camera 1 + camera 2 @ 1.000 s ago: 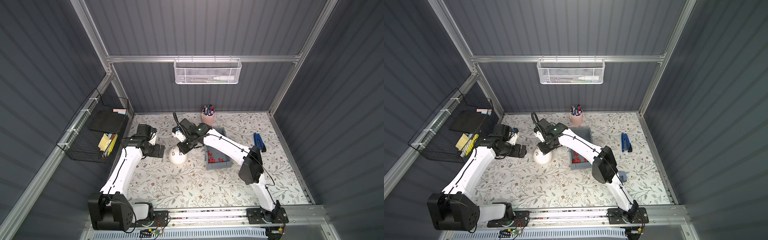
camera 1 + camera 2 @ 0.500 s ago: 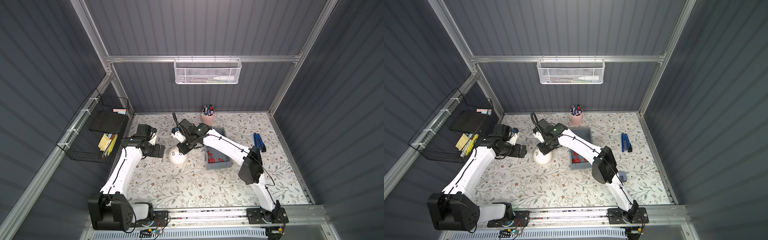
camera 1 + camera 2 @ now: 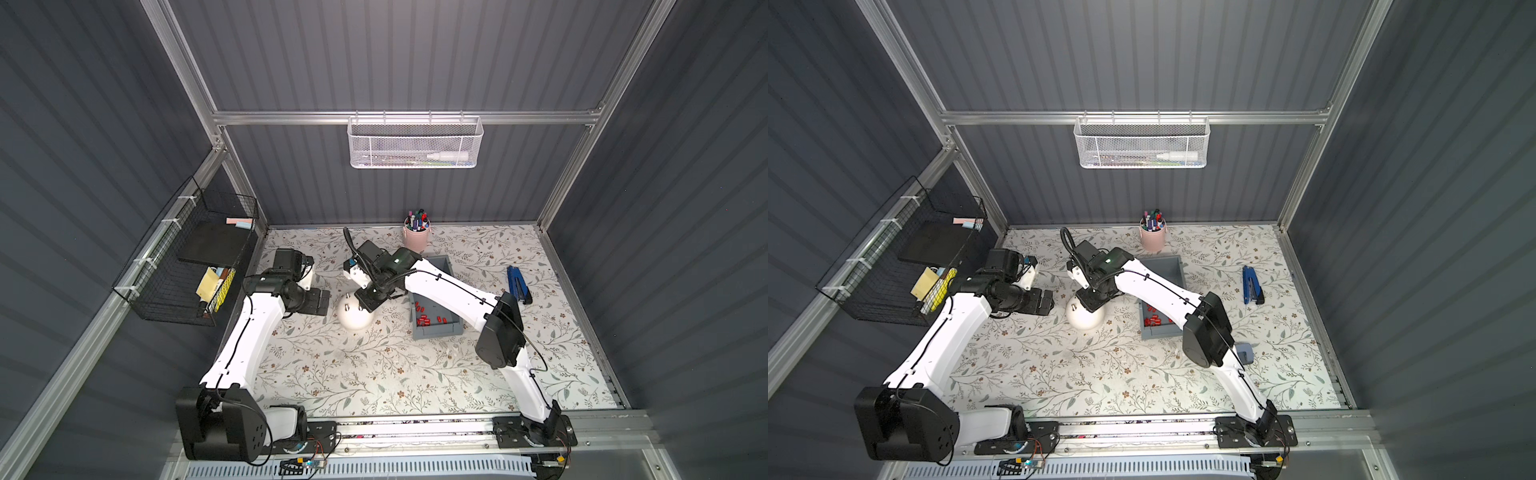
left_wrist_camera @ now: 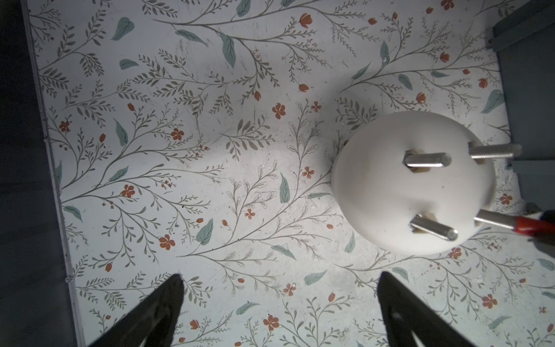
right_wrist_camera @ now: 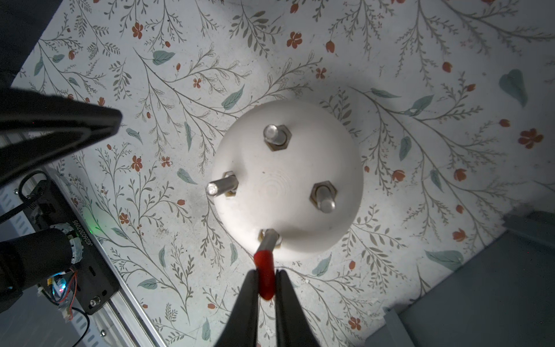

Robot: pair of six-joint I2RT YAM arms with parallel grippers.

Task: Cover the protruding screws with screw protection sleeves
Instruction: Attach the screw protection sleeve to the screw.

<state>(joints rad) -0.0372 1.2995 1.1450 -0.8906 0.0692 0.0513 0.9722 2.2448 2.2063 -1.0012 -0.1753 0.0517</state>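
Right gripper (image 5: pixel 266 275) pinches a tiny red cylindrical sleeve (image 5: pixel 262 261), its long axis in line with the silvery metal screw (image 5: pixel 269 238) just ahead.

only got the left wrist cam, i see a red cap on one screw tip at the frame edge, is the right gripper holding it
Observer: Yes, the right wrist view shows the right gripper shut on that small red cylindrical sleeve, its end on a silvery threaded screw.
Operator: where are the spare caps
Observer: In a top view, loose red sleeves lie in an open grey plastic bin beside the white egg-shaped dome, on the robot's right of it.
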